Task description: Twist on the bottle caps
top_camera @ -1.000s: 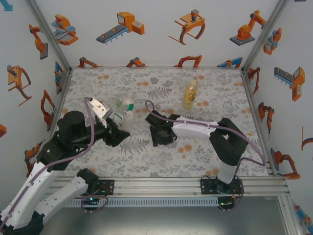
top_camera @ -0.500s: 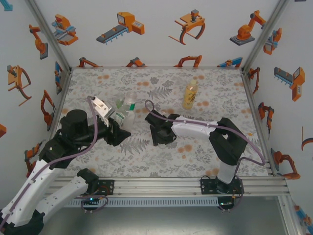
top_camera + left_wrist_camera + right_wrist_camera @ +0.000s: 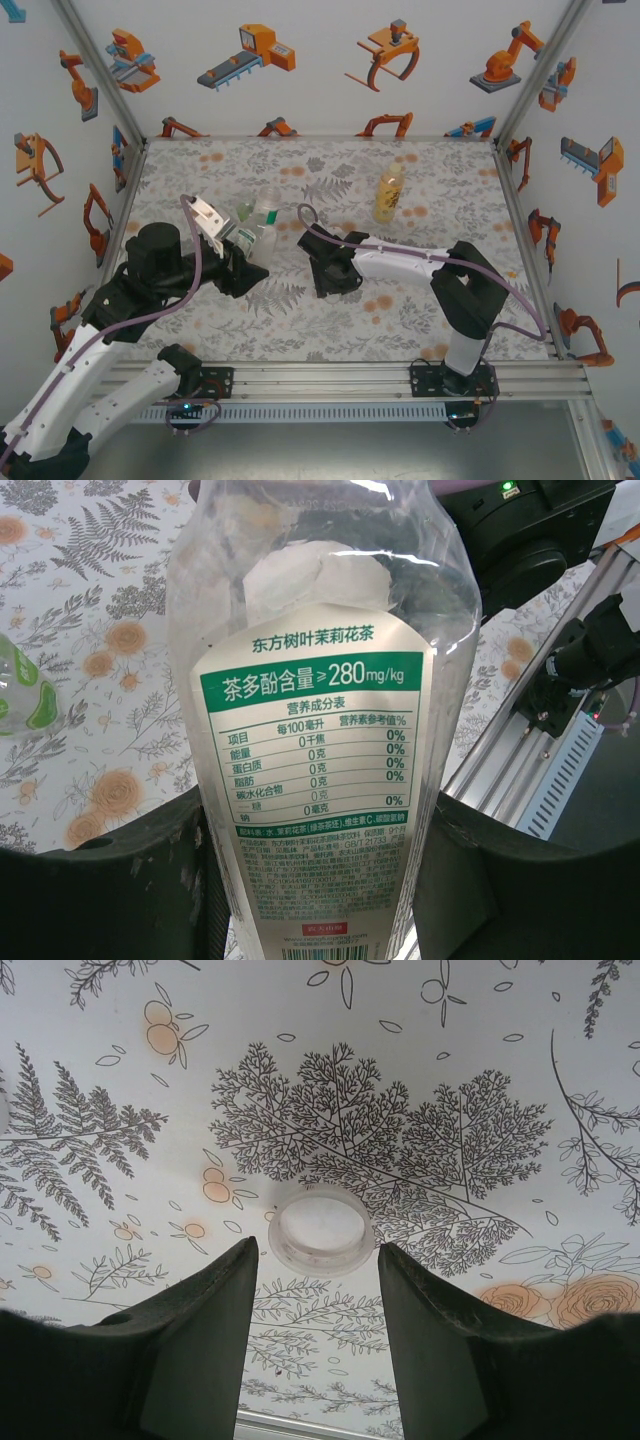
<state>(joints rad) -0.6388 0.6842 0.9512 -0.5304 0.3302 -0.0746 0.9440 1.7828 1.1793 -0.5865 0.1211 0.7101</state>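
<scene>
Left of centre, the left gripper (image 3: 315, 880) is clamping the clear bottle (image 3: 315, 730), one of three, beside the green-tinted bottle (image 3: 22, 685); the right gripper (image 3: 318, 1260) is hovering half-open, empty, straddling one cap (image 3: 320, 1225)

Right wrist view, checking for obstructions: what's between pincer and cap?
Nothing: bare tablecloth, the cap just ahead of the right pincer, seen from the right wrist.

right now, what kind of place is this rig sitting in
Probably a lab test cell for robot recording, not a home: white walls printed with robot-arm cartoons, an aluminium frame rail along the near edge, and a floral-print table cover.
</scene>
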